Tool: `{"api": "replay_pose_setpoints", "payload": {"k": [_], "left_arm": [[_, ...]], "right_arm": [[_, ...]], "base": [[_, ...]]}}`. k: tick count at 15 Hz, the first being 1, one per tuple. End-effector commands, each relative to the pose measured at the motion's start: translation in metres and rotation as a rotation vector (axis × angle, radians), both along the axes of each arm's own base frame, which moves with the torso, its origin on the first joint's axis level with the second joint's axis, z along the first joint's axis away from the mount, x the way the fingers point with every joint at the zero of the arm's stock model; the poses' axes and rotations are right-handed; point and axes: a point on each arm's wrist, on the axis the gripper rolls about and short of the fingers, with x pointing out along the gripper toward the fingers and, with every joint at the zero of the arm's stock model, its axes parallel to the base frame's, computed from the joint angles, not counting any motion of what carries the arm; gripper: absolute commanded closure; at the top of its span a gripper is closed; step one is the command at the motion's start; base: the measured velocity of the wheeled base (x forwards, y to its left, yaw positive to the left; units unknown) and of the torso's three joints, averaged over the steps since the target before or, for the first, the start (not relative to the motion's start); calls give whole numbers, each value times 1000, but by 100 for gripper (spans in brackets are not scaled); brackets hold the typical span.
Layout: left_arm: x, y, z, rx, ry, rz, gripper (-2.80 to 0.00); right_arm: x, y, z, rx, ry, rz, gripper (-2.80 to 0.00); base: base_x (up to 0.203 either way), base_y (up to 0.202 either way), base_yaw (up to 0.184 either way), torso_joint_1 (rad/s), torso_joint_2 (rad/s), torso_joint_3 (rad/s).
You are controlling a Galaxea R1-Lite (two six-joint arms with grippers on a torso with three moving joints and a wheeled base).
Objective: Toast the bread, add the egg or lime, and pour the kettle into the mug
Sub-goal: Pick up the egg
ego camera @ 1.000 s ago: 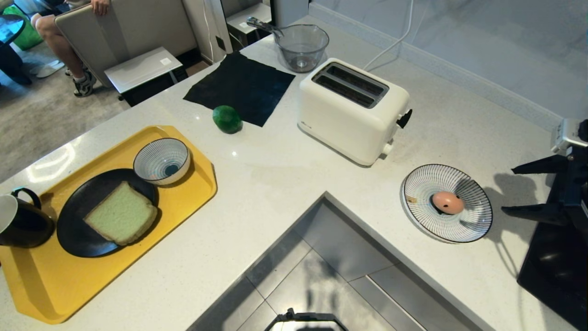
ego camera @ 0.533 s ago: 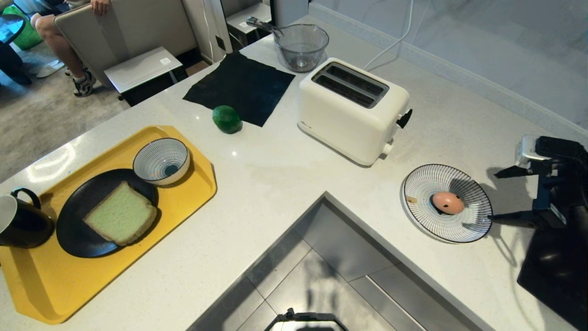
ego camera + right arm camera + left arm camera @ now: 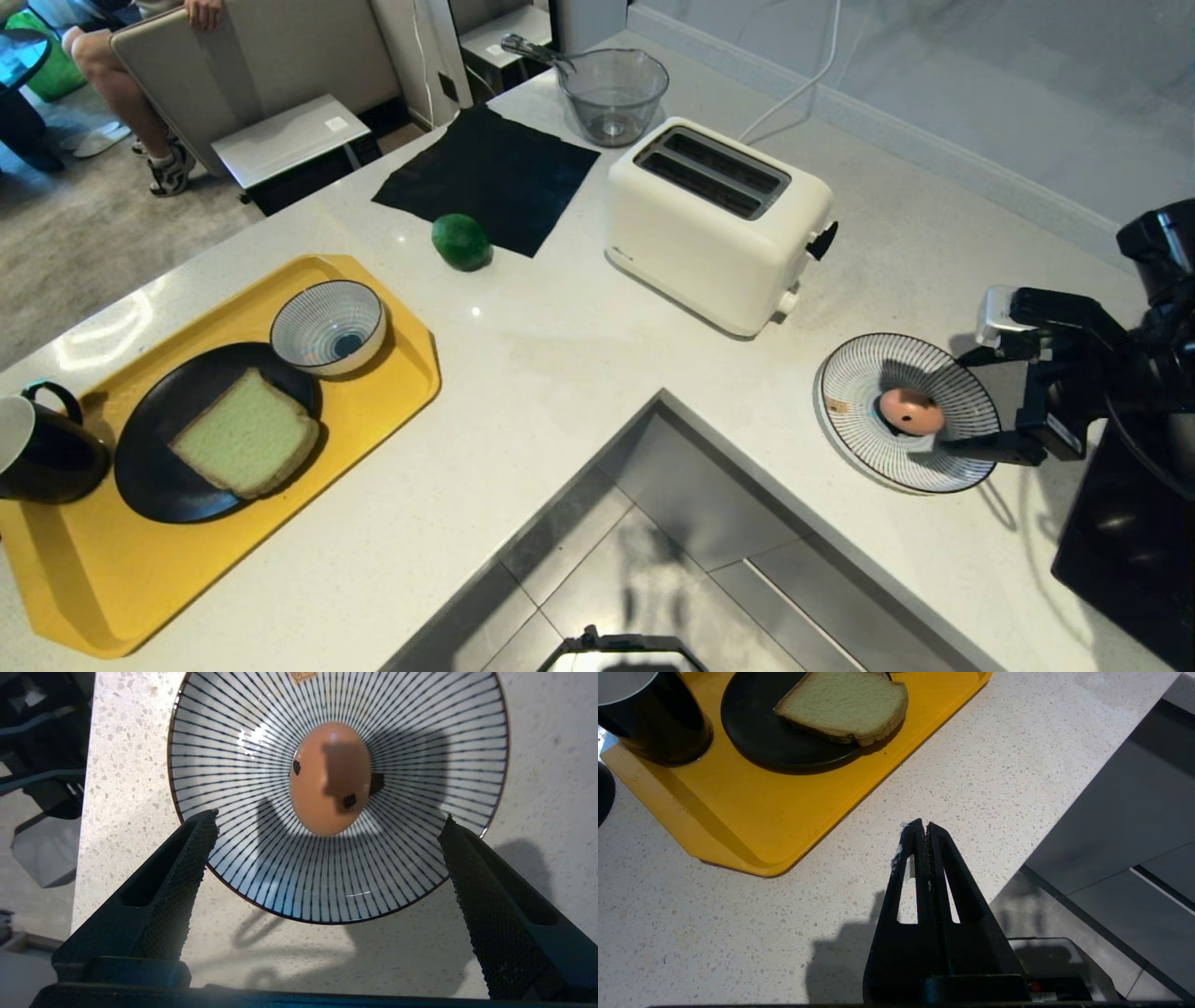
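Right gripper (image 3: 327, 821): matte black, long tapered fingers (image 3: 173, 882) with slotted cut-outs, cross-hatched inner pads. Silver-grey camera block behind jaws. Left gripper (image 3: 923, 828): same black wedge fingers, toothed inner edges, white scuffs near tips.

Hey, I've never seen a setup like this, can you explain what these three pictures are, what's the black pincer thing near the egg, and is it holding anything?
These come from one two-armed robot at a kitchen counter. The wide picture is from a camera on its head, looking down; the other two are from cameras on each wrist, behind the fingers.

The right claw is open beside the striped plate with the egg on it, holding nothing. The left claw is shut and empty, parked over the counter near the yellow tray.

That tray carries the bread on a black plate, a striped bowl and the mug. Also on the counter: a white toaster, the lime, a black cloth and a glass bowl.
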Motion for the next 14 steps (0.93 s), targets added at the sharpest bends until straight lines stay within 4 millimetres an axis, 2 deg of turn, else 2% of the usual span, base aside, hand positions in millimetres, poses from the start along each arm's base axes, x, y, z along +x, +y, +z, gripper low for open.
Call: {"api": "replay_pose_setpoints", "payload": {"k": [1, 5, 14], "left_arm": [[1, 0, -5, -1, 14, 0, 0], [1, 0, -5, -1, 14, 1, 0], [1, 0, -5, -1, 14, 0, 0]], "right_arm": [[6, 3, -5, 35, 45, -52, -280], [5, 6, 1, 83, 153, -124, -280], [10, 21, -8, 76, 193, -106, -280]], "base": [[0, 0, 0, 0, 0, 0], [0, 0, 0, 0, 0, 0], [0, 0, 0, 0, 0, 0]]}}
